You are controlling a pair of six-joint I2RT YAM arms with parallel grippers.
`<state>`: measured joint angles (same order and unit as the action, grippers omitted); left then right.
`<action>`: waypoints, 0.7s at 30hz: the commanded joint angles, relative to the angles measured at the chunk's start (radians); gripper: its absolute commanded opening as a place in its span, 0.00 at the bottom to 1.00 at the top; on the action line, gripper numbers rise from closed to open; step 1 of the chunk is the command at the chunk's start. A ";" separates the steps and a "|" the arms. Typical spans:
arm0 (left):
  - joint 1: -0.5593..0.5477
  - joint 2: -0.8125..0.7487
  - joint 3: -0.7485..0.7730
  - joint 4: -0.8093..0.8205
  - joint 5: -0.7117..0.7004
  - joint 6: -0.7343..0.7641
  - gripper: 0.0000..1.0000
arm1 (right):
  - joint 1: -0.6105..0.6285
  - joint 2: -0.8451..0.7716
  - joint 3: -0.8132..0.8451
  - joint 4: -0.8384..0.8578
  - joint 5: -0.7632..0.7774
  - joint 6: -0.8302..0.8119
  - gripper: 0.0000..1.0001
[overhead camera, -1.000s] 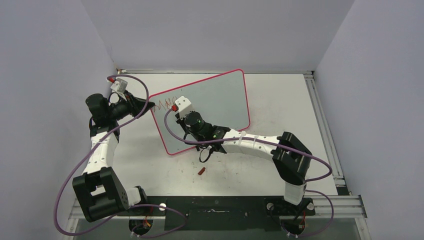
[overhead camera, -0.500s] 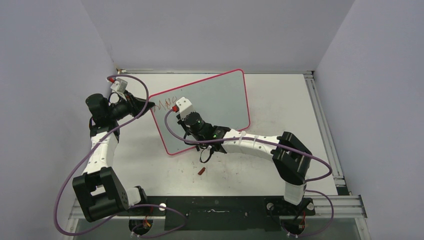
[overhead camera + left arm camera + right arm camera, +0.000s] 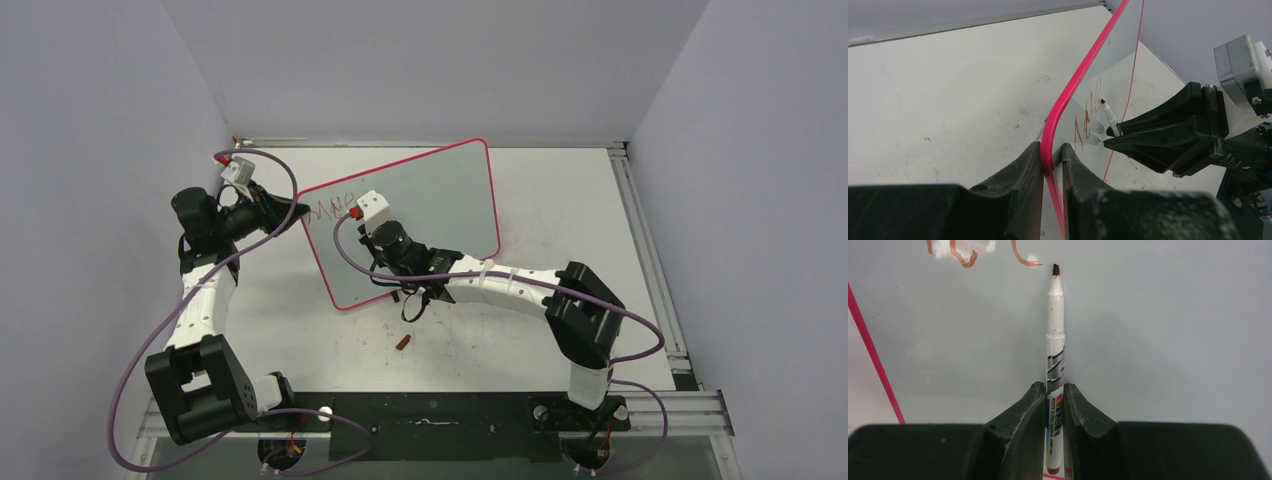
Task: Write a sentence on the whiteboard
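Observation:
The whiteboard (image 3: pixel 445 195), pale grey with a pink rim, stands tilted on the table. My left gripper (image 3: pixel 1052 150) is shut on its rim (image 3: pixel 1068 95) at the upper left corner. The sentence (image 3: pixel 328 210) is a few red-brown letters near that corner, also visible in the left wrist view (image 3: pixel 1087 117) and the right wrist view (image 3: pixel 965 255). My right gripper (image 3: pixel 1054 387) is shut on a white marker (image 3: pixel 1055 330). The marker's dark tip (image 3: pixel 1056 270) lies at the board face just right of the last stroke.
A small red marker cap (image 3: pixel 404 342) lies on the table in front of the board. Grey walls close in the table on the left, back and right. Purple cables loop from both arms; a metal rail (image 3: pixel 650 270) runs along the right edge.
My right gripper and the marker have shifted slightly to the right along the board. The left gripper and the board have not moved.

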<state>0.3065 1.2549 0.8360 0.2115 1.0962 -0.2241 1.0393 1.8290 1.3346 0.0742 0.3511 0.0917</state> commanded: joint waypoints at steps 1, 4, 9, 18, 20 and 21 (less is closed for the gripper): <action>-0.003 -0.008 0.003 -0.050 -0.030 0.036 0.00 | -0.010 -0.035 0.003 0.005 0.016 0.003 0.05; -0.002 -0.010 0.003 -0.054 -0.036 0.038 0.00 | -0.008 -0.065 -0.010 0.031 -0.023 -0.012 0.05; -0.002 -0.027 0.010 -0.084 -0.080 0.047 0.26 | -0.002 -0.160 -0.044 0.057 -0.133 -0.024 0.05; 0.004 -0.150 0.000 -0.132 -0.232 0.080 0.80 | -0.086 -0.335 -0.069 -0.205 -0.448 0.031 0.05; 0.001 -0.199 -0.004 -0.142 -0.290 0.095 0.81 | -0.148 -0.360 -0.068 -0.290 -0.600 0.056 0.05; -0.003 -0.225 -0.002 -0.151 -0.333 0.104 0.81 | -0.176 -0.366 -0.064 -0.332 -0.666 0.060 0.05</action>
<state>0.3046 1.1320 0.8249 0.0734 0.8940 -0.1680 0.9581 1.5105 1.2736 -0.0803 -0.0303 0.1047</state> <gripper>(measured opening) 0.803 0.155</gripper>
